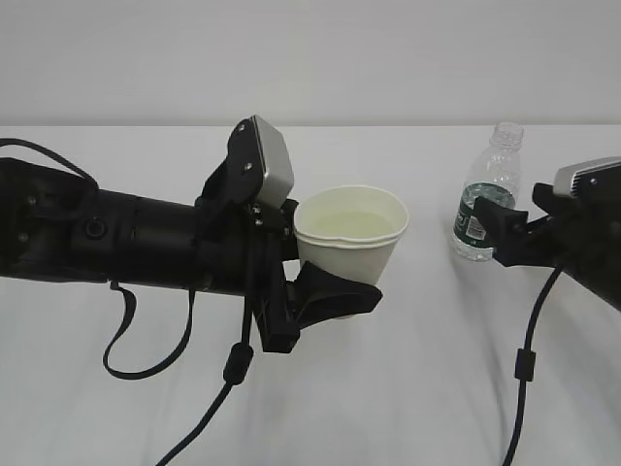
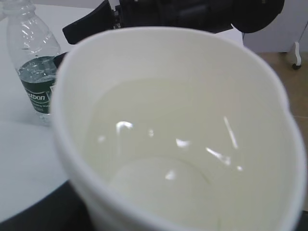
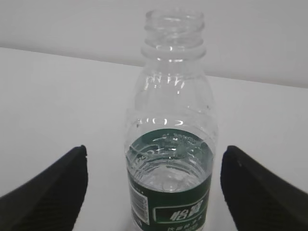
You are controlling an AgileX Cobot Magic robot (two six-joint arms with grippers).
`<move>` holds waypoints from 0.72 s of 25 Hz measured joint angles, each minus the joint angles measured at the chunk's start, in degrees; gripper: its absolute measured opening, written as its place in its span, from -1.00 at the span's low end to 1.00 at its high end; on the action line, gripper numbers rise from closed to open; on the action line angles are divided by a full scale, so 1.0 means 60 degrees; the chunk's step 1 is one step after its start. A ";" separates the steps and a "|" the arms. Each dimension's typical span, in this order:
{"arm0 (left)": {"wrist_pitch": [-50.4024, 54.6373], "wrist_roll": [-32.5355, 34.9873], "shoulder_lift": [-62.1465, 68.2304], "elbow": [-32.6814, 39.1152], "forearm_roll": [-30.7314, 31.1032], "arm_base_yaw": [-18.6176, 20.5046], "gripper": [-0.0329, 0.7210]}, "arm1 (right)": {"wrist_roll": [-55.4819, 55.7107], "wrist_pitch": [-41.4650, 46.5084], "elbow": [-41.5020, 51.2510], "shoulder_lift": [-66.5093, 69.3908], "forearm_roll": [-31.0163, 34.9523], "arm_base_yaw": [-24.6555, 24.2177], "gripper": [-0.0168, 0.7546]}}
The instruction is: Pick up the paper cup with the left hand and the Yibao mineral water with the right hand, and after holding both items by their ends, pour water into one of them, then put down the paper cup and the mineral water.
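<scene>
Setting Down Cup and Bottle: Inspection at Release Stage

Holding the paper cup (image 1: 351,243) clear of the white table (image 1: 408,388), the left hand (image 1: 301,291) has its black fingers clamped around the lower wall of the cup, one finger (image 1: 335,291) showing in front. Cup stands upright, rim roughly level. Clear water (image 2: 159,144) lies inside it, well below the rim.

Yibao mineral water (image 1: 485,194) stands upright on the table to the right, uncapped, apparently on its own base. Right hand (image 3: 154,187) has its fingers spread wide to either side of the bottle at label height, with visible gaps on both sides; neither finger (image 3: 48,192) touches the plastic in the right wrist view. A little water remains at label level.

Judgement: pouring appears finished and the bottle is down; setting down the cup remains.

Recommendations for the step in hand:
- Lower the cup straight down, keeping the rim level, since the cup carries liquid and its wall is soft
- Do not tighten the grip; extra squeeze would deform the wall and raise the water line
- Let the base seat flat on the table before spreading the fingers
- Place it well apart from the bottle and the trailing black cable (image 1: 209,408)
- Withdraw the right hand straight back, so neither finger clips the light bottle and tips it
</scene>
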 joint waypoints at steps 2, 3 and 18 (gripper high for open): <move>0.0000 0.0000 0.0000 0.0000 0.0000 0.0000 0.22 | 0.0022 0.0000 0.0086 -0.0065 0.0096 0.0000 0.74; 0.0000 0.0000 0.0000 0.0000 0.0000 0.0000 0.22 | 0.0022 0.0000 0.0091 -0.0078 0.0144 0.0000 0.74; 0.0016 0.0000 0.0000 0.0000 0.0000 0.0000 0.22 | -0.0491 0.0000 0.0125 -0.0745 0.1615 0.0000 0.72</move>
